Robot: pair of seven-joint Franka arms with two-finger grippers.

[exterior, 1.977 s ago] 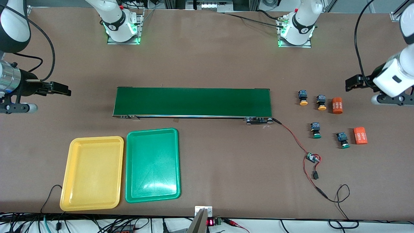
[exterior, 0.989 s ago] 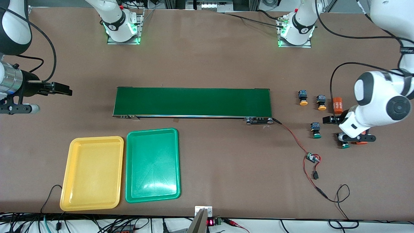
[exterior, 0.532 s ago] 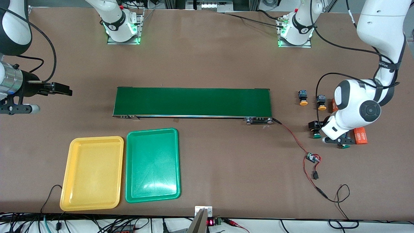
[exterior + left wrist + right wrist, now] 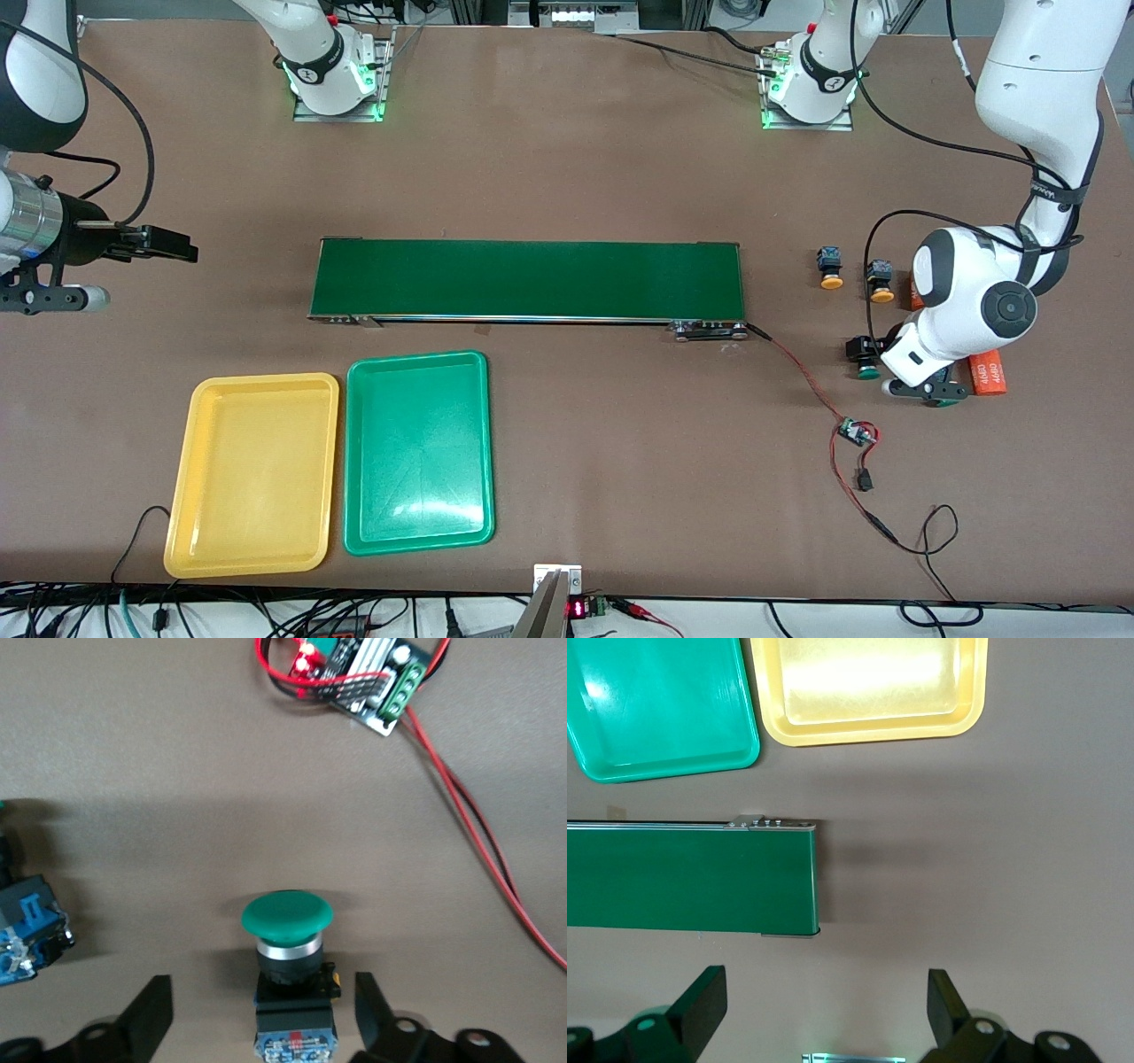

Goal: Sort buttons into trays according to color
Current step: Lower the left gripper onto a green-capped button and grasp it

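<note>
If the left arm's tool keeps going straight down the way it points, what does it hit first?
Probably the green-capped button: the left tool is open with a finger on either side of its body, apparently just above the table.

a robotics lab, by every sign: two arm bases (image 4: 335,66) bolted to a brown table (image 4: 567,177) and lit green, a short conveyor belt (image 4: 528,279) at mid-table, a bare circuit board (image 4: 856,432) on red and black wires (image 4: 802,377), cables (image 4: 266,611) bundled along the near edge beside a red digital readout (image 4: 576,609).
</note>
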